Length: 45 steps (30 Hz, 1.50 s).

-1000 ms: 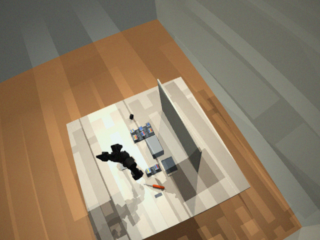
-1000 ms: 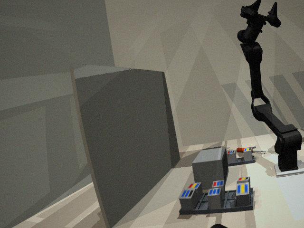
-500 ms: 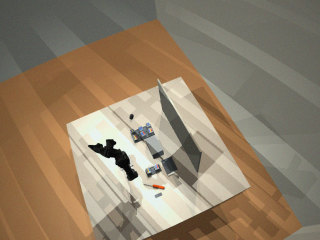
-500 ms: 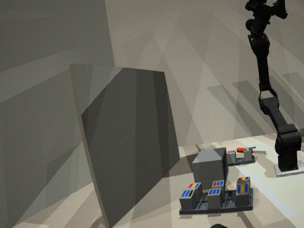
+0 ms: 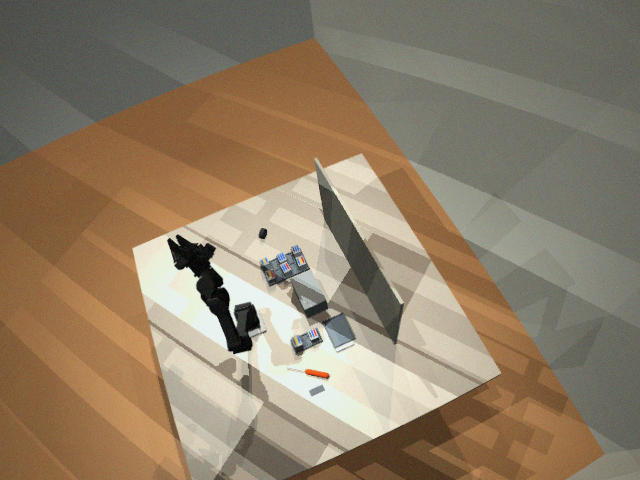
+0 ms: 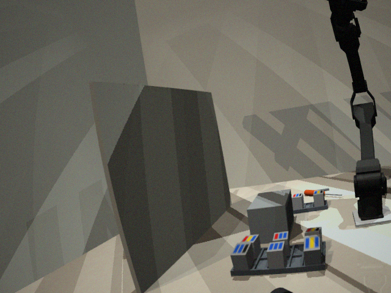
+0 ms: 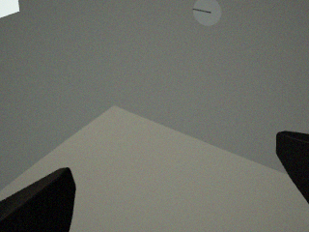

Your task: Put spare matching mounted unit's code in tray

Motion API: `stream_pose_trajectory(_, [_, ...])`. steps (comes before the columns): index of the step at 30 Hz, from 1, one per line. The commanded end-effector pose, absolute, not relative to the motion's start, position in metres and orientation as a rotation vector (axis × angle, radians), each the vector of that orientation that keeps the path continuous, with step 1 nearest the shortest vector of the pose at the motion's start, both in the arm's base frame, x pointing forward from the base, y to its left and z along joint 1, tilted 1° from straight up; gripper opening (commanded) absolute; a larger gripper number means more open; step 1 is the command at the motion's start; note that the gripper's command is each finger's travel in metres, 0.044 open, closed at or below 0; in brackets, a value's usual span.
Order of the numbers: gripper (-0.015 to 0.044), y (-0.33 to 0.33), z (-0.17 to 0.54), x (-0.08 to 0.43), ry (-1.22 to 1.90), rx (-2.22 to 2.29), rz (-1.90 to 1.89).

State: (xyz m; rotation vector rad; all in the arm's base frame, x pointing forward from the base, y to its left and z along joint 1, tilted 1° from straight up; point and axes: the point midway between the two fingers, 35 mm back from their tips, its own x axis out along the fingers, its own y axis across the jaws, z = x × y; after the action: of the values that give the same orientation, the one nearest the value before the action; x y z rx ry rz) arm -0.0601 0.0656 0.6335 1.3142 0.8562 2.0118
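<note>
My gripper [image 5: 174, 239] [image 7: 178, 162] is open and empty, raised high and away from the parts; it is out of frame in the exterior view. The larger rack [image 5: 283, 277] [image 6: 277, 270] holds several grey spares with coloured stripes on top, such as a blue-striped spare [image 6: 276, 256] at front middle and a blue-yellow-blue spare [image 6: 312, 256] at front right. A large grey block [image 5: 310, 296] [image 6: 266, 220] stands beside that rack. A flat dark tray [image 5: 339, 329] lies past the block, with nothing seen in it. I cannot tell which thing is the mounted unit; no code on a back shows.
A tall grey panel [image 5: 356, 248] [image 6: 176, 163] stands beside the block and tray. A smaller rack [image 5: 307, 343] [image 6: 310, 208] holds two striped units. An orange screwdriver [image 5: 316, 373] [image 6: 310, 192], a small grey plate [image 5: 316, 390] and a black round piece [image 5: 262, 233] lie on the table.
</note>
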Motion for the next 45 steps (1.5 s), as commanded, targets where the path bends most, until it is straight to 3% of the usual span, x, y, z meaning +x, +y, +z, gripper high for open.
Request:
stream_pose_trajectory(1, [0.044,0.126,0.618,-0.033,0.799,1.231,1.794])
stream_pose_trajectory(10, [0.044,0.216,0.56,0.067,0.669,0.964,1.312])
stream_pose_trajectory(20, [0.044,0.232,0.472,0.198,0.69,0.689,0.813])
stream_pose_trajectory(28, [0.044,0.204,0.413,0.268,0.776,0.534,0.531])
stream_pose_trajectory(35, [0.044,0.139,0.334,0.335,0.977,0.274,0.253])
stream_pose_trajectory(45, [0.044,0.014,0.235,0.363,1.41,0.004,0.043])
